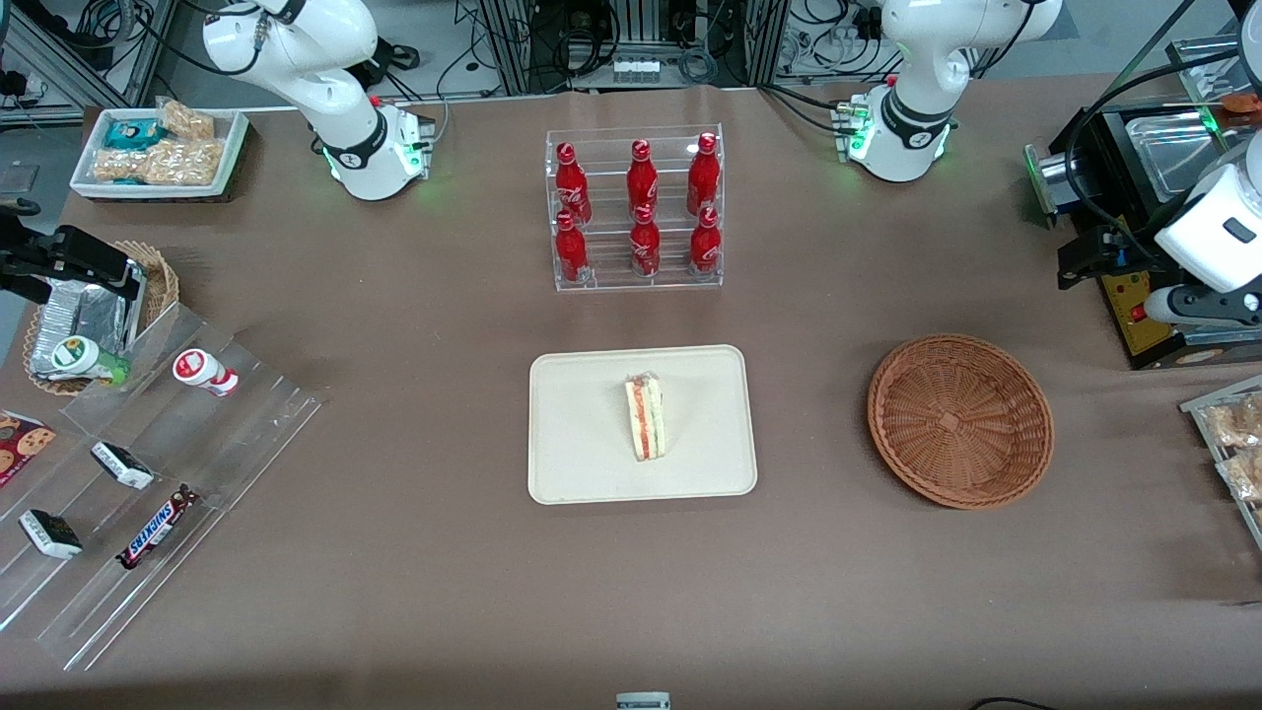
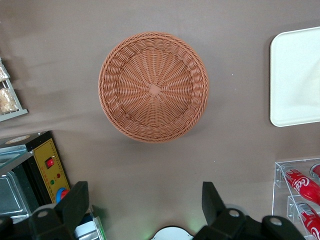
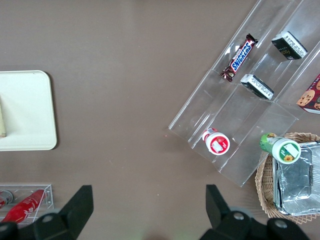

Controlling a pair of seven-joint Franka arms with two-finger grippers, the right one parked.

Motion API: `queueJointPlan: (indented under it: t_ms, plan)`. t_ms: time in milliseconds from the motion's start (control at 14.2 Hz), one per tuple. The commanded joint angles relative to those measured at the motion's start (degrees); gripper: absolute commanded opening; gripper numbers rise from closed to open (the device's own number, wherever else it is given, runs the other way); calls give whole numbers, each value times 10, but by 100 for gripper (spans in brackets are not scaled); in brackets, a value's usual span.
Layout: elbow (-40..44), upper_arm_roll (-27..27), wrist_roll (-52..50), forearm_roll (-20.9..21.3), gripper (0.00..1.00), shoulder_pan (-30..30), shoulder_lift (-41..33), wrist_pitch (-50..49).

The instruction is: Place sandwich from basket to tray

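Observation:
The sandwich (image 1: 646,417), a pale wedge with orange-red and green layers on its edge, lies on the cream tray (image 1: 582,463) near its middle. The round reddish-brown wicker basket (image 1: 959,421) stands beside the tray toward the working arm's end of the table, with nothing in it. The left wrist view looks straight down on the basket (image 2: 153,87) and shows one end of the tray (image 2: 297,75). My gripper (image 1: 1080,258) hangs high above the table, farther from the front camera than the basket. In the wrist view the gripper (image 2: 145,192) is open with nothing between its fingers.
A clear rack of red bottles (image 1: 636,207) stands farther from the camera than the tray. A black appliance (image 1: 1134,197) sits near my gripper. A snack tray (image 1: 1232,444) lies at that table end. A clear stepped stand (image 1: 148,493) and a small foil-packet basket (image 1: 89,316) are toward the parked arm's end.

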Motion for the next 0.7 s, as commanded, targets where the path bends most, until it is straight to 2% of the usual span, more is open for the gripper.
queueJointPlan:
  t_ms: [0,632]
  plan:
    - [-1,6,-2,-4,100,-7,-6,-6]
    - [-1,5,-2,-5,100,-8,-5,1]
